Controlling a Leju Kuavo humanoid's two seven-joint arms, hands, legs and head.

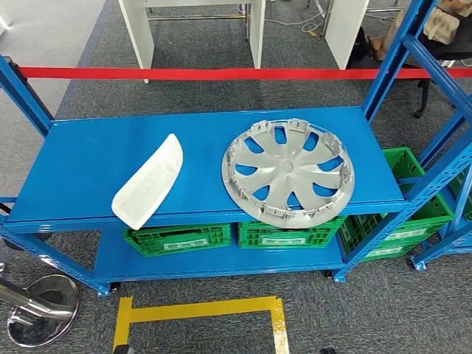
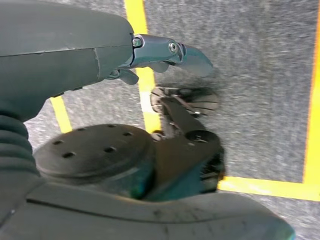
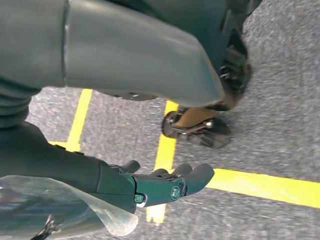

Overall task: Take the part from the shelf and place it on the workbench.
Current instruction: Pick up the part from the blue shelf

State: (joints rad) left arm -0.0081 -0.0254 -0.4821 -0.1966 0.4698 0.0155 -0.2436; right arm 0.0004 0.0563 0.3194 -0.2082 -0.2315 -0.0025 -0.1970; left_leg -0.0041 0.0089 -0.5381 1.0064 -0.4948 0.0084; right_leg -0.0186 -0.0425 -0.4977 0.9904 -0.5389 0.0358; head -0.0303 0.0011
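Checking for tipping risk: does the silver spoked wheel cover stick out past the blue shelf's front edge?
Yes, the silver spoked wheel cover overhangs the front edge of the blue shelf.

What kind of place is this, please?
Probably a workshop or demo area for car parts: a blue metal shelf holds a wheel cover, green crates sit below, and yellow floor tape marks a spot.

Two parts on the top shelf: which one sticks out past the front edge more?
The silver wheel cover, on the right; its rim clearly overhangs the blue shelf front. The white curved panel on the left only slightly overlaps that edge.
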